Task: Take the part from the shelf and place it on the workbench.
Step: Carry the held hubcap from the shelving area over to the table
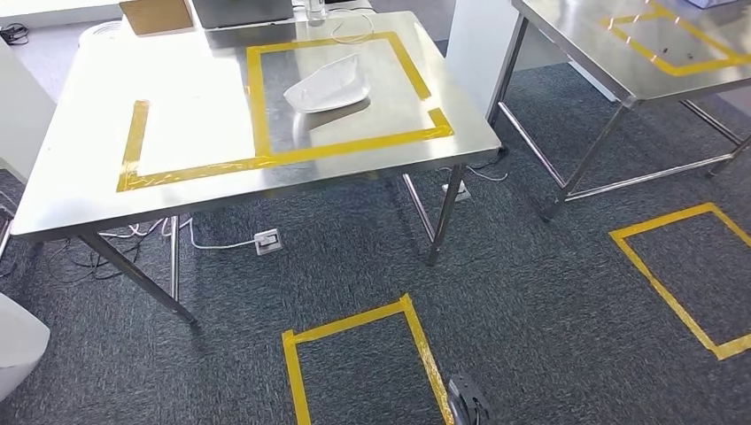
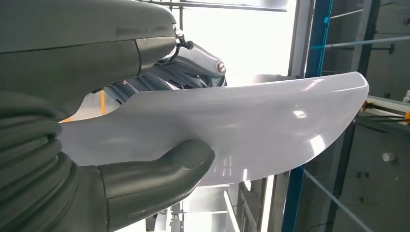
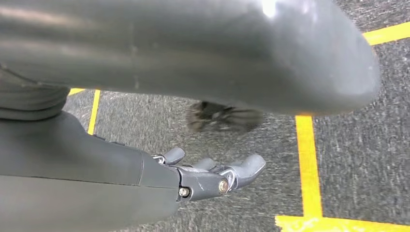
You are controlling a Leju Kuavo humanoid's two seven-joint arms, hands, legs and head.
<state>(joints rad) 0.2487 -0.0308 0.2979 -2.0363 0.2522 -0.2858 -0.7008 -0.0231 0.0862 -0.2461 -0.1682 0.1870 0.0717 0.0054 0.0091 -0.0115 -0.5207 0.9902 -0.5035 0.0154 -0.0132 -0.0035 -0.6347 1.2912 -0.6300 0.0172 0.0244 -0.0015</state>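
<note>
In the left wrist view my left hand [image 2: 159, 121] grips a white, glossy curved part [image 2: 270, 130], thumb under it and fingers over its upper edge. A white curved shape [image 1: 16, 350] at the lower left edge of the head view looks like the same part. Ahead stands the steel workbench [image 1: 80, 190], marked with yellow tape frames. A second white curved part [image 1: 328, 86] lies inside its right frame. My right hand [image 3: 212, 174] hangs above the grey carpet, its fingers loosely apart and holding nothing.
A second steel table [image 1: 611, 71] with a yellow frame stands at the right. Yellow tape squares [image 1: 354, 323] mark the carpet, and cables with a socket block [image 1: 267, 240] lie under the workbench. Blue shelf uprights [image 2: 316, 53] rise behind the held part. A laptop [image 1: 243, 12] sits on the workbench's far edge.
</note>
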